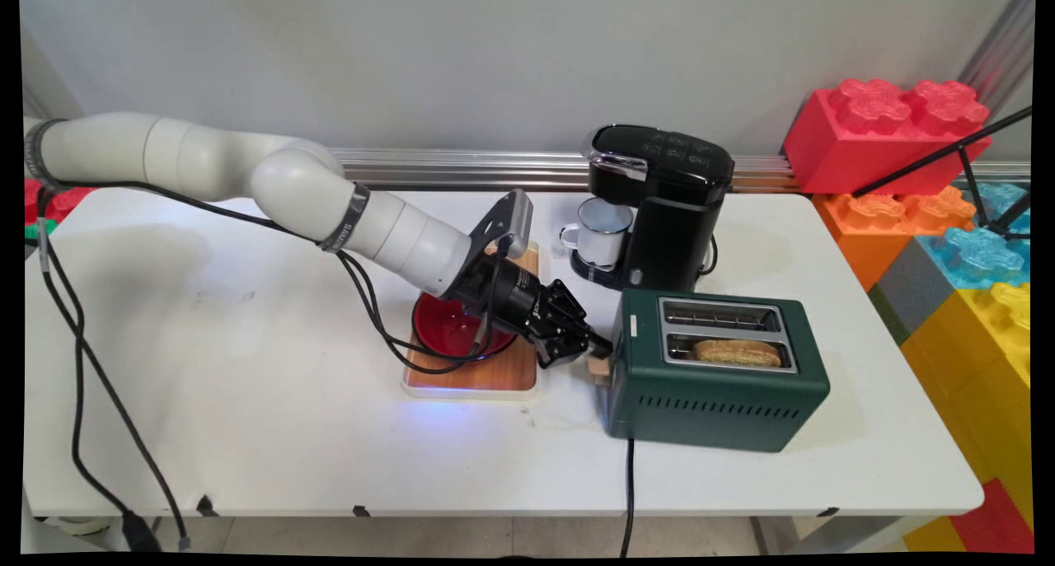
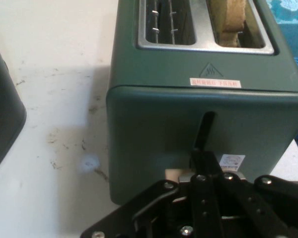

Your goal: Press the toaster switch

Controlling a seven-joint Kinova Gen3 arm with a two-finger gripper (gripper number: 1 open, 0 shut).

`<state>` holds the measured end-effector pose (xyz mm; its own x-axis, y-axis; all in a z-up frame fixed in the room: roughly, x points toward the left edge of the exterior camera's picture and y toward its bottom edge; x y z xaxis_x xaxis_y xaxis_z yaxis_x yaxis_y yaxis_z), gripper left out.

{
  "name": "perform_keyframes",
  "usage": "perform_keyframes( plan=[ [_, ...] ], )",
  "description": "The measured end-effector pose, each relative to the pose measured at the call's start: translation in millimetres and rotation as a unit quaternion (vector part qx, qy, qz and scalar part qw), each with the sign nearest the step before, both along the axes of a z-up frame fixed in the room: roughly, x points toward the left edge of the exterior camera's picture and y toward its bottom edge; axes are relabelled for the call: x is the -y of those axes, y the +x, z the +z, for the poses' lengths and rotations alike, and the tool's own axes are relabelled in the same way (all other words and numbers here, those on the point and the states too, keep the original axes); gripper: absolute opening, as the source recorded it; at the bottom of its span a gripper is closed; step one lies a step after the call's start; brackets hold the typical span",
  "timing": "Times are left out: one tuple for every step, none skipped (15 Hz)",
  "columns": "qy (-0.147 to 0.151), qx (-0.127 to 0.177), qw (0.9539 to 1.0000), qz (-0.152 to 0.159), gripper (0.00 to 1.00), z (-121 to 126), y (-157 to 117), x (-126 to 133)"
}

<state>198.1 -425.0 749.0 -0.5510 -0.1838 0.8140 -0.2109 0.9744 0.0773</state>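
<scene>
Green metal makes up the toaster (image 1: 717,372), which sits on the right half of the desk (image 1: 247,434) with its long axis running left to right and its narrow lever end turned toward the arm. The pale lever (image 1: 599,367) sticks out low on that end, and the gripper (image 1: 595,349) sits right at it, reaching in from the left and slightly above. The fingers (image 2: 202,161) look drawn close together with a tip over the lever, though I cannot tell whether they clamp it or only press on it, since the linkage hides the contact.

A slice of toast (image 1: 736,352) sits in the near slot; the far slot looks empty. Behind the toaster stands a black coffee machine (image 1: 659,208) with a white mug (image 1: 600,232) under its spout. Just left of the gripper, under the wrist, a red bowl (image 1: 449,327) rests on a wooden board (image 1: 486,372).

Only the main view shows the bowl, board and mug. The hand view alone shows the vertical lever slot (image 2: 206,130) on the toaster's end face, with a finger lying over its lower part, and a red warning label (image 2: 214,83) above it.
</scene>
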Motion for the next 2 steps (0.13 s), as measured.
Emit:
perform_keyframes(
  plan=[
    [0.001,0.001,1.0000,0.000,0.00,0.0,0.3,-0.3],
    [0.002,0.001,1.0000,-0.001,0.00,1.0,1.4,-1.2]
  ],
)
